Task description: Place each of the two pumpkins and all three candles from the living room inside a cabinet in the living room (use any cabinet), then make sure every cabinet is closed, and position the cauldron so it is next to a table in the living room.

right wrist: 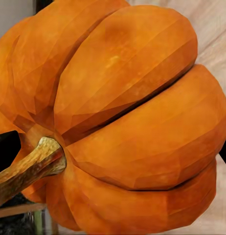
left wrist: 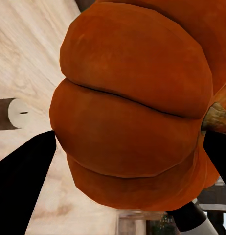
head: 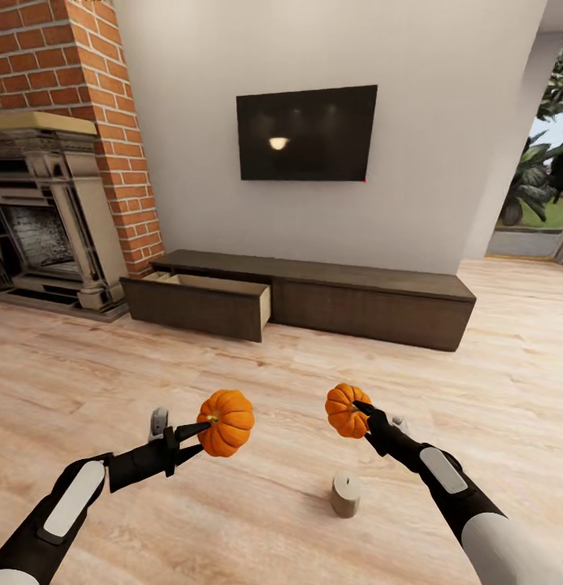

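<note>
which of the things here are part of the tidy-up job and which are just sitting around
Part of the job:
- pumpkin in the left hand
- pumpkin in the right hand
- candle standing on the floor
- cabinet with its left drawer pulled open

Just there:
- TV on the wall
- brick fireplace
- plants outside

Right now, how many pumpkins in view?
2. One pumpkin is held off the floor in the left gripper; the other pumpkin is in the right gripper.
</note>
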